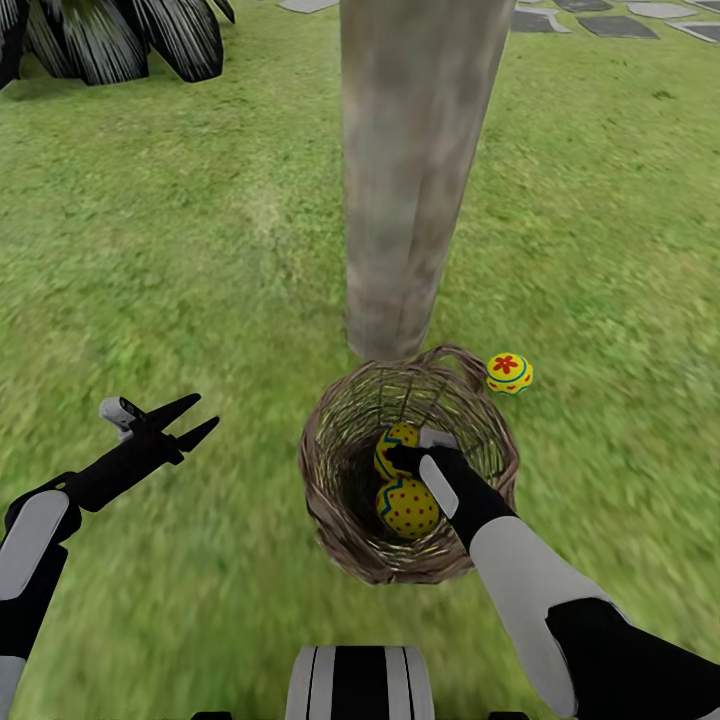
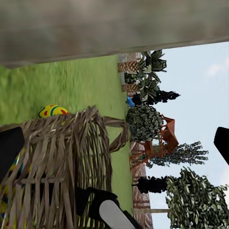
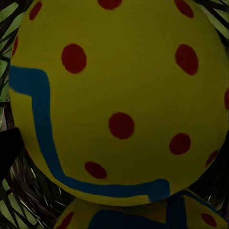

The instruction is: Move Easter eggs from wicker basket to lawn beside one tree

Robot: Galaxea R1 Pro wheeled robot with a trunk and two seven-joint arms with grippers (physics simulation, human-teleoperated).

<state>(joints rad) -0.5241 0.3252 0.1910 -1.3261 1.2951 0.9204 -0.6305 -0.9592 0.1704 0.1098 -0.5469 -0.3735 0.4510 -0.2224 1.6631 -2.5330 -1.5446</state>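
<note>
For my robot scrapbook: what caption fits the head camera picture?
Right hand reaches into the wicker basket for two eggs; one egg already lies by the tree.

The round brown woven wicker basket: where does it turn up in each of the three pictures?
Head view: round brown woven wicker basket, lower centre, at the trunk's foot.
Left wrist view: its outer wall, lower left.
Right wrist view: weave strands at the corners, behind a dotted egg.
Shared landmark: the yellow red-dotted egg.

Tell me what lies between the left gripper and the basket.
In the head view, only bare lawn lies between the open left gripper and the basket. The basket stands at the tree, with one egg already out beside it.
</note>
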